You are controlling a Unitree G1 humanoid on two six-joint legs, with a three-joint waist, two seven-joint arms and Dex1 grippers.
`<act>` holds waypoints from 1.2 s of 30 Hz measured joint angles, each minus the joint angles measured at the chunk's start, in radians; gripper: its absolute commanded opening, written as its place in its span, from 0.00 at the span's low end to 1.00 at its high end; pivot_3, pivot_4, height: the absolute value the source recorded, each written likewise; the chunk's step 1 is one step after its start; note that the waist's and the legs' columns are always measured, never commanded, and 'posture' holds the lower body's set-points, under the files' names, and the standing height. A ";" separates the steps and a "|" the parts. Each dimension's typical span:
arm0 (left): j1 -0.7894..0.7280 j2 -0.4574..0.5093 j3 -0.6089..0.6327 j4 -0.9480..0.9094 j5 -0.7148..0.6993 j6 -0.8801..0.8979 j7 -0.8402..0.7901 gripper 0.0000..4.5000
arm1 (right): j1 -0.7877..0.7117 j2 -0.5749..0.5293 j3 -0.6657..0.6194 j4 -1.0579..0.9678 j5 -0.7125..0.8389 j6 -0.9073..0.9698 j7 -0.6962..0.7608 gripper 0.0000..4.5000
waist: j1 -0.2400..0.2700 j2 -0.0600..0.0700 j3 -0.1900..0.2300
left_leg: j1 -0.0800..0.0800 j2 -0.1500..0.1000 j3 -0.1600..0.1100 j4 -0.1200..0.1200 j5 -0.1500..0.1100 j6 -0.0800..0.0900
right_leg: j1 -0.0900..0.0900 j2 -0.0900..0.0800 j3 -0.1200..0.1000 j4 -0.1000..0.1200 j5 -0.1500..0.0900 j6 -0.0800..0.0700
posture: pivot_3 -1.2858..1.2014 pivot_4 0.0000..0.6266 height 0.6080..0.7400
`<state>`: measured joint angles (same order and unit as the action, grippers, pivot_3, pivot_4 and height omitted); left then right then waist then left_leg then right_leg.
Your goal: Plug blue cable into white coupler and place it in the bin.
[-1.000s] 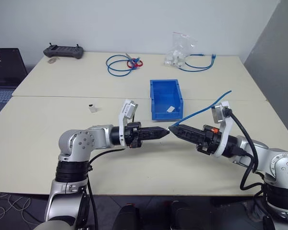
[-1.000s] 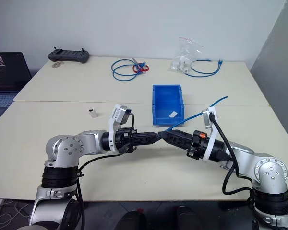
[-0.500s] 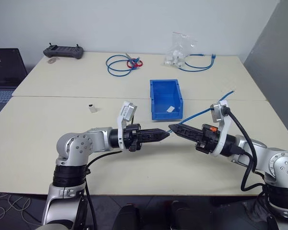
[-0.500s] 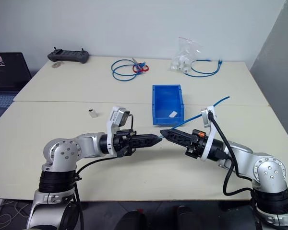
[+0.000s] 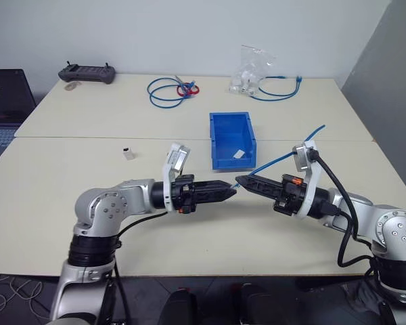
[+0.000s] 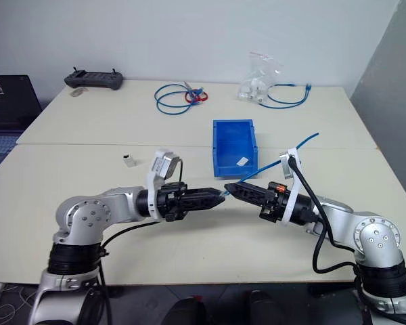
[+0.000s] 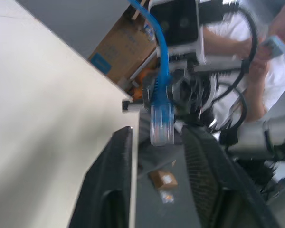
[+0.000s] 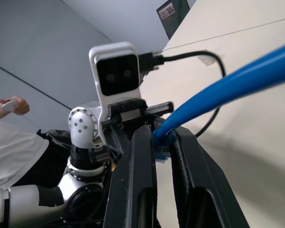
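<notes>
Plain pale wall behind, a grey panel at the robot's right. Below it a wide cream table (image 5: 68,196) of two tops butted along a seam, holding a laptop edge, a dark controller (image 5: 86,72), a coiled blue cable with a red tie (image 5: 170,90) and a clear plastic bag (image 5: 249,73) along the far side.

Mid-table, the bin (image 5: 233,139), bright blue, with only a small white piece inside. Left of it, well apart, the white coupler (image 5: 128,152), lying untouched on the table.

Above the near table, two arms meeting tip to tip. Right claw (image 5: 244,181) clenched on the blue cable (image 5: 284,156) just behind the clear plug, cable trailing back over the wrist. Left claw (image 7: 154,156) partly released, fingers (image 7: 115,166) flanking the plug without pinching it: likely a handover to re-seat the plug before fetching the coupler.
</notes>
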<state>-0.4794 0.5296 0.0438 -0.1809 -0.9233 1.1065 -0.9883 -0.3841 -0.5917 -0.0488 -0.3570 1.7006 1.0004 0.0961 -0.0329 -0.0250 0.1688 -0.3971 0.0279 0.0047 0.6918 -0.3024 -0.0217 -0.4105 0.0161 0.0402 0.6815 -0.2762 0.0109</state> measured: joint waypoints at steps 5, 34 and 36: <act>0.122 0.066 0.038 -0.012 0.174 -0.184 0.100 0.76 | -0.027 -0.003 0.004 0.056 -0.086 0.001 0.069 0.03 | 0.004 0.000 0.000 | -0.001 0.000 0.000 0.000 0.000 0.000 | 0.000 -0.001 0.000 -0.002 0.001 -0.001 | 0.52 0.24 1.00; -0.224 -0.163 0.219 1.047 0.762 -1.095 0.762 0.93 | -0.091 0.002 -0.050 0.164 -0.355 0.056 0.227 0.03 | 0.036 -0.003 0.001 | -0.003 -0.001 0.000 0.002 0.000 0.001 | 0.000 -0.004 -0.003 -0.001 0.006 0.000 | 0.52 0.24 1.00; -0.270 -0.165 0.217 1.125 0.770 -1.132 0.764 0.93 | -0.091 0.002 -0.051 0.163 -0.356 0.060 0.226 0.03 | 0.035 -0.003 0.001 | -0.003 -0.001 0.000 0.002 0.000 0.001 | 0.000 -0.004 -0.003 -0.001 0.006 0.000 | 0.52 0.24 1.00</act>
<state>-0.7490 0.3651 0.2612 0.9442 -0.1533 -0.0258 -0.2247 -0.4753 -0.5897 -0.0996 -0.1936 1.3450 1.0605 0.3220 0.0023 -0.0284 0.1700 -0.4003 0.0266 0.0049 0.6941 -0.3025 -0.0210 -0.4108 0.0125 0.0374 0.6803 -0.2700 0.0112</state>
